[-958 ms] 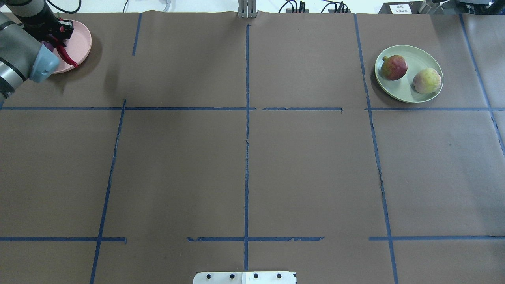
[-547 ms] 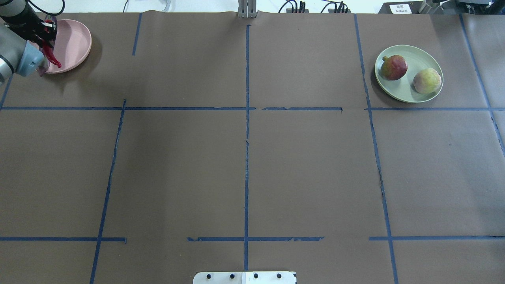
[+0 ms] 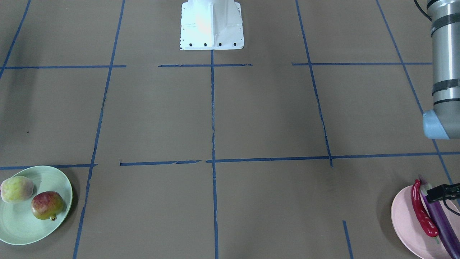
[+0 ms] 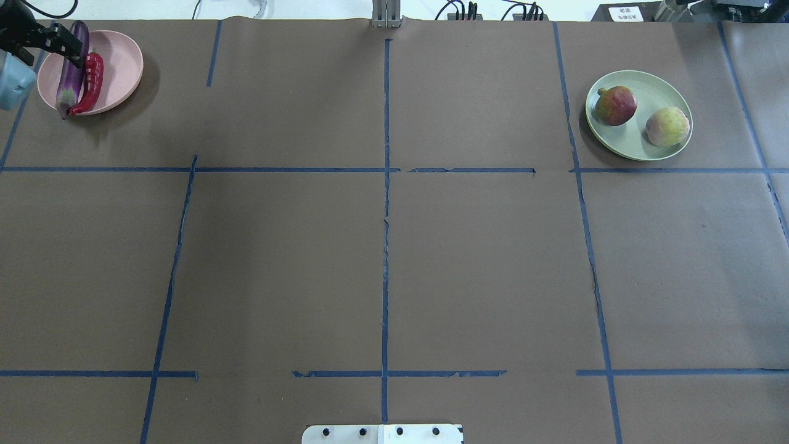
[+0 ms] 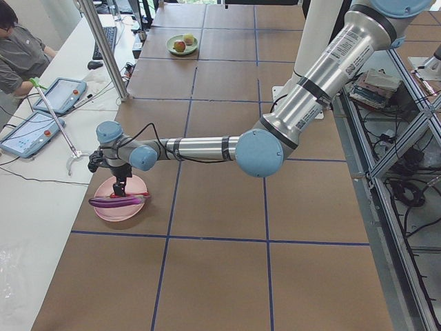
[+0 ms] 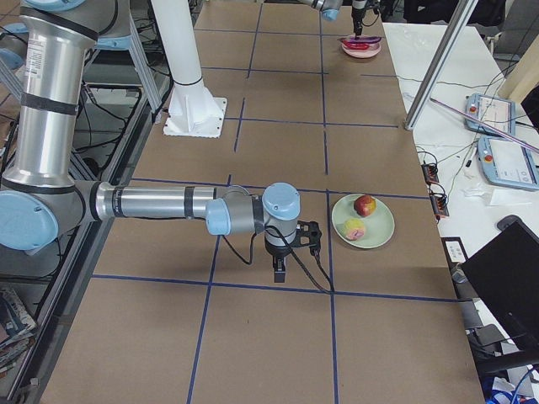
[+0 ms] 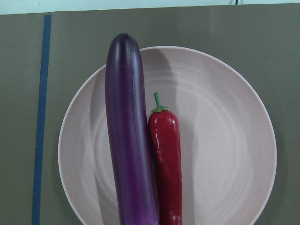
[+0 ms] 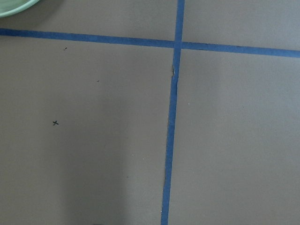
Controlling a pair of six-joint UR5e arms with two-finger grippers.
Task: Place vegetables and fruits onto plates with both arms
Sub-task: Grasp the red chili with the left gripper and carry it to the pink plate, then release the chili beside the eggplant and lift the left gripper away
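On the pink plate (image 4: 120,61), upper left, eggplant (image 4: 72,68) and chili (image 4: 92,77) are laid seemingly touching; how left jaws and right jaws stand cannot be told.

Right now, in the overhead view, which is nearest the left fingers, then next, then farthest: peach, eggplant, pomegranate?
1. eggplant, on the pink plate, by the left fingers.
2. pomegranate, far right, green plate's left side.
3. peach, same plate, farther right.

Left arm (image 5: 200,147), right arm (image 6: 152,203): silver-grey tubes, light-blue joint caps (image 5: 259,153), black cables (image 6: 318,280), white pedestal (image 6: 189,84).
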